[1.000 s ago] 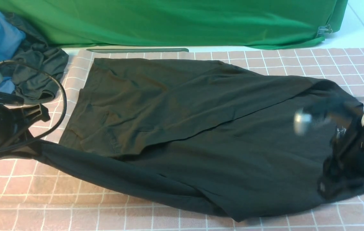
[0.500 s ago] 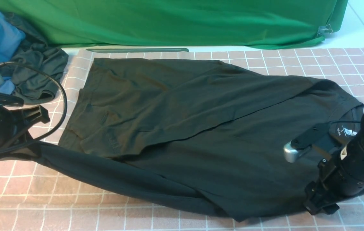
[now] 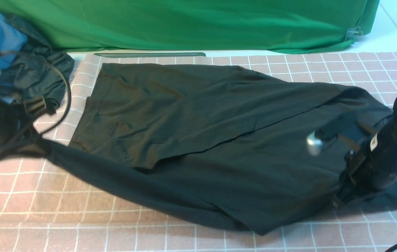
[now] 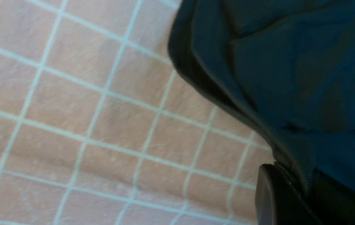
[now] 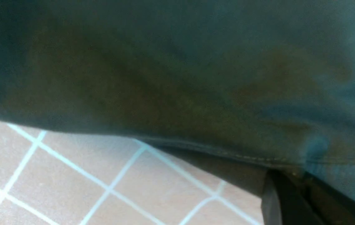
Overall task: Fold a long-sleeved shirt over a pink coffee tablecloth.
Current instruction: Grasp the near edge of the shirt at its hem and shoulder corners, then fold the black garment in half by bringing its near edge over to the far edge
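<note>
Roughly, the job looks begun but far from finished: the shirt (image 3: 201, 140) lies sideways across the middle of the tablecloth (image 3: 79, 224), neck end to the right and lower end to the left, and its far side is already laid over the body as one slanting flap. The near side is not folded in yet, and the cross folds that would make a compact packet are, by my judgement, all to come. The left gripper (image 3: 35, 148) sits at the left end of the garment, jaws closed tight on a dark strip of fabric running out from the shirt's near-left; the left wrist view shows the cloth pinched at the fingers (image 4: 274, 200), though whether it is a cuff or a hem corner I cannot tell. The right gripper (image 3: 340, 197) is low at the near-right, by the shoulder, its jaws likewise closed narrow on a stitched edge that enters the fingers (image 5: 276, 203) in the right wrist view. With both ends gripped, lifting the near edge over seems the likely next step
</note>
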{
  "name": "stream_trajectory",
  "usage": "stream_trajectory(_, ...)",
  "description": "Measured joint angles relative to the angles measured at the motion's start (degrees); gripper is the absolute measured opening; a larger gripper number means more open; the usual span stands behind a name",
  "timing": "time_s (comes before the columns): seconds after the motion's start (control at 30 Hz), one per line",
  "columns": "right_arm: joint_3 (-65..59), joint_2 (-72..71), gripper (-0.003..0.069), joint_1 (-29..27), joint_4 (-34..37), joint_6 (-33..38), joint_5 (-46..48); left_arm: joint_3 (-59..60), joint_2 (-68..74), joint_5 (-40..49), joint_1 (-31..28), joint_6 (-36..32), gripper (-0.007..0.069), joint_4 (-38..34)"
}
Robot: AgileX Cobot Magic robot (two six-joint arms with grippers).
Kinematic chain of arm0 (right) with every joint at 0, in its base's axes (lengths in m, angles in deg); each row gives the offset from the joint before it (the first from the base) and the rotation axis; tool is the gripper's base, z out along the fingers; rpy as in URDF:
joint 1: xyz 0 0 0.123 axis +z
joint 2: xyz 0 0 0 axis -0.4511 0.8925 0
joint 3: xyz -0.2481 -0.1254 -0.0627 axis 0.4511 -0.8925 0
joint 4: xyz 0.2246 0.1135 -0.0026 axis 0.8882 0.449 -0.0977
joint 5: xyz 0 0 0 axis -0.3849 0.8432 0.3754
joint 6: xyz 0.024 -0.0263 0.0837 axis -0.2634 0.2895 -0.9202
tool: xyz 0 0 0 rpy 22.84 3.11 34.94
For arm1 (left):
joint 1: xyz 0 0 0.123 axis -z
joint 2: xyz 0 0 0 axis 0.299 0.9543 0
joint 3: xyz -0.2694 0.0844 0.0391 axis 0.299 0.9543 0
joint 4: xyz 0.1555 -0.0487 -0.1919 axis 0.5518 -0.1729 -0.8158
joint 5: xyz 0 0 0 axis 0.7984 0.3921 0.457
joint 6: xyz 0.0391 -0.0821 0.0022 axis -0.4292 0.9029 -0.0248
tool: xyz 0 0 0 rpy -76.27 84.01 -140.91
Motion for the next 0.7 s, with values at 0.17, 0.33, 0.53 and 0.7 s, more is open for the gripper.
stream_trajectory(0.17,4.15,-0.06,0.0050,-2.65,-0.07,0.00,1.65,-1.20,0.02,-2.15,0.00,2.86,0.0046,-0.06)
stream_trajectory(0.33,10.34,1.60,0.0050,-7.14,0.03,-0.17,2.27,-3.22,3.50,-6.82,-0.50,4.56,0.0046,-0.35)
stream_trajectory(0.53,20.27,8.86,0.0050,-10.12,0.66,-0.54,5.04,-10.41,13.53,-9.21,-0.50,5.31,0.0046,-4.20)
stream_trajectory(0.7,29.52,15.19,0.0050,-12.31,1.26,-0.81,7.13,-19.44,21.61,-9.69,-0.50,6.41,0.0046,-5.58)
